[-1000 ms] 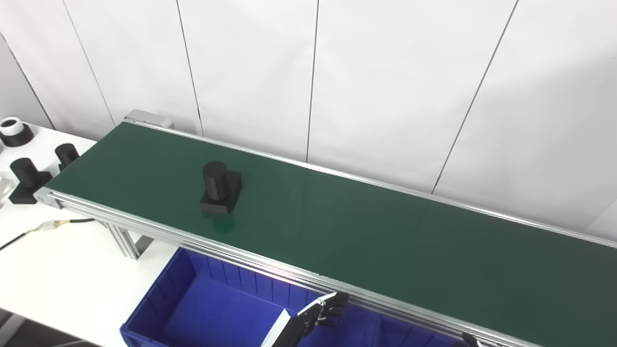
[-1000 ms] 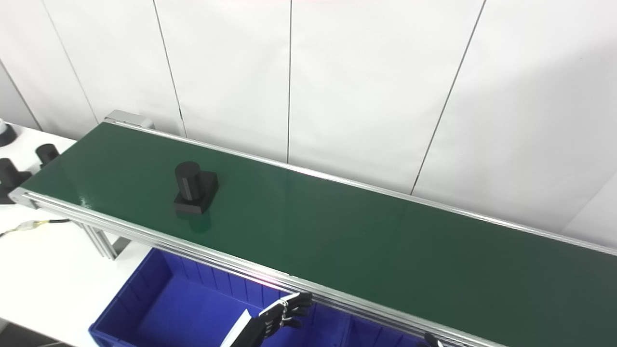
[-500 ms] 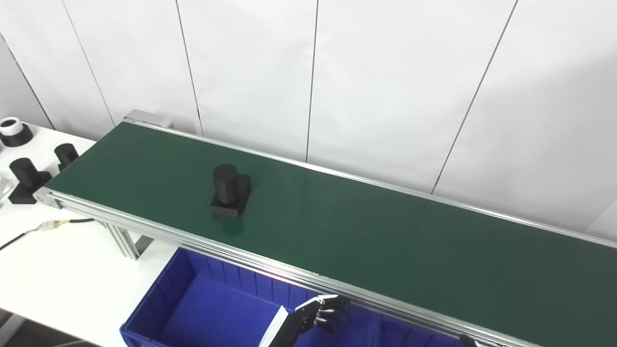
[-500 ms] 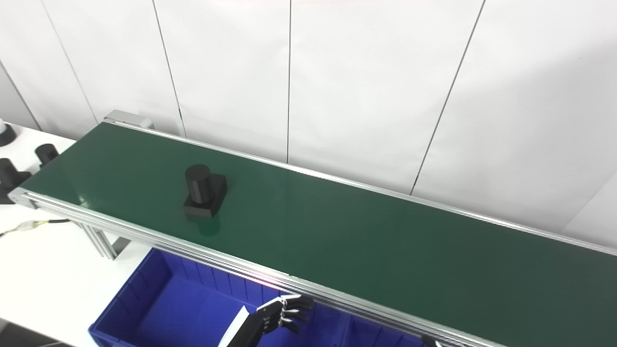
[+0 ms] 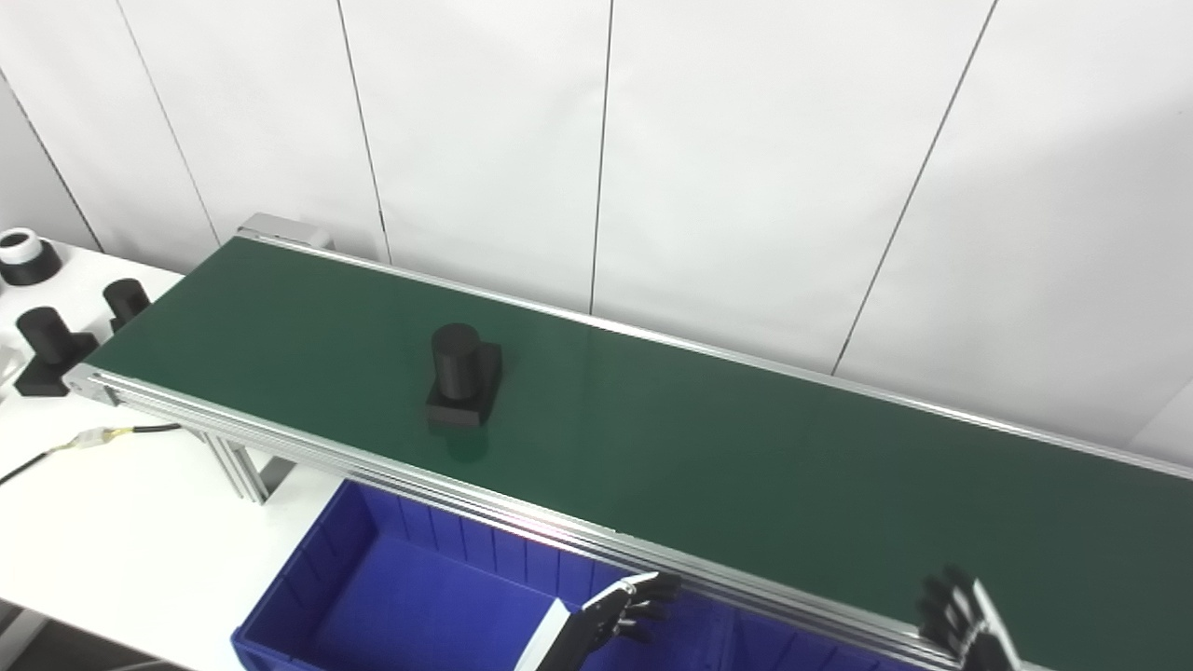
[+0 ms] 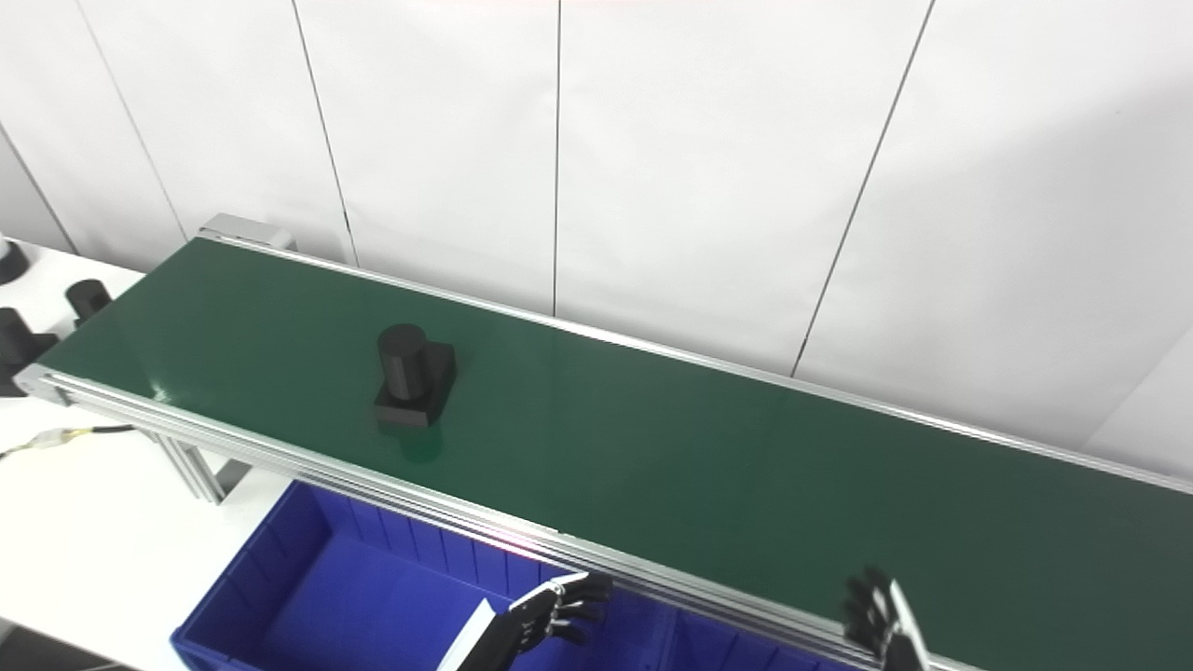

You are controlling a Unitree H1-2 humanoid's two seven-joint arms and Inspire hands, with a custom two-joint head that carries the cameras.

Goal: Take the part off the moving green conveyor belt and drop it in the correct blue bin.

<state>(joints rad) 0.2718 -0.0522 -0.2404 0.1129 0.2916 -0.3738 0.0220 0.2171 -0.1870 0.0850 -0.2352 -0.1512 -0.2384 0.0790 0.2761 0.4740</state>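
Part (image 5: pixel 459 376) sits on belt (image 5: pixel 746 466); right hand (image 5: pixel 955 620) partly cropped.

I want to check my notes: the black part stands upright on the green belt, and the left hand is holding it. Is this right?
Not quite. The black part does stand upright on the green belt, but the left hand holds nothing: it is open over the blue bin, well apart from the part. The left eye view shows this.
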